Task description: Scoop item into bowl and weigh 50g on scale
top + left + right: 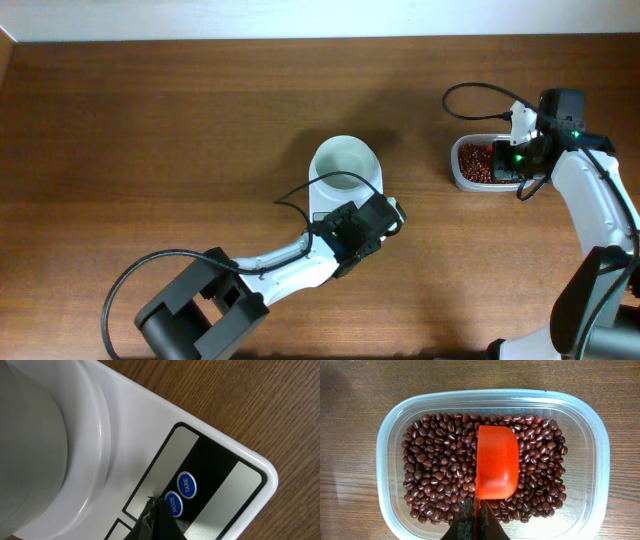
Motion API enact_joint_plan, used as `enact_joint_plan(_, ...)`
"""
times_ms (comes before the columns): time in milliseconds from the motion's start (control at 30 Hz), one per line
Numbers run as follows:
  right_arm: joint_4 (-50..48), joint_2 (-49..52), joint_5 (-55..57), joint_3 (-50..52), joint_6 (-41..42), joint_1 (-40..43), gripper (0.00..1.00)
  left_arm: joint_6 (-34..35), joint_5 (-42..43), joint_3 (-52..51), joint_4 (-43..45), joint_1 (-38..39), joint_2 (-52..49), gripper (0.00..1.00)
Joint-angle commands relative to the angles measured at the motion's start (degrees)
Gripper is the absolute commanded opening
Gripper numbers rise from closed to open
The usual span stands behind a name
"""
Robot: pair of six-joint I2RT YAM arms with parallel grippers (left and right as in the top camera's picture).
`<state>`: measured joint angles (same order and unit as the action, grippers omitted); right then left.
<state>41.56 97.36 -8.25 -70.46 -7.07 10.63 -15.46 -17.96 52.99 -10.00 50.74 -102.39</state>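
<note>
Right wrist: pinches orange scoop (pixel 496 462) in right hand (pixel 475 521), upon beans (pixel 435 470). Left wrist: sets left hand (pixel 154 515), pressed together, at scale's (pixel 150 415) MODE button (pixel 173 504).

A white bowl (pixel 345 165) sits on the scale (pixel 318 203) mid-worktop (pixel 150 130). The left tool (pixel 362 225) hangs over the scale's front (hiding it). Well apart, the right tool (pixel 506 160) is above a clear tub (pixel 462 172) of beans (pixel 472 163).
</note>
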Motion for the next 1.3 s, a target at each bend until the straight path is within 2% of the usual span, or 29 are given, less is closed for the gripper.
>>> enact_joint_plan(0, -0.79, 0.39, 0.07, -1.14, 0.00, -0.11, 0.04, -0.70, -0.92, -1.03, -2.29, -0.15, -2.67, 0.00)
enact_joint_plan(733, -0.87, 0.39, 0.04, -1.14, 0.02, -0.11, 0.04, -2.45, 1.44, 2.19, -7.26, 0.00, -5.46, 0.00)
enact_joint_plan(1267, -1.05, 0.39, -0.15, -1.14, 0.02, -0.11, 0.04, -2.69, 0.55, 2.36, -6.12, 0.07, -6.25, 0.00)
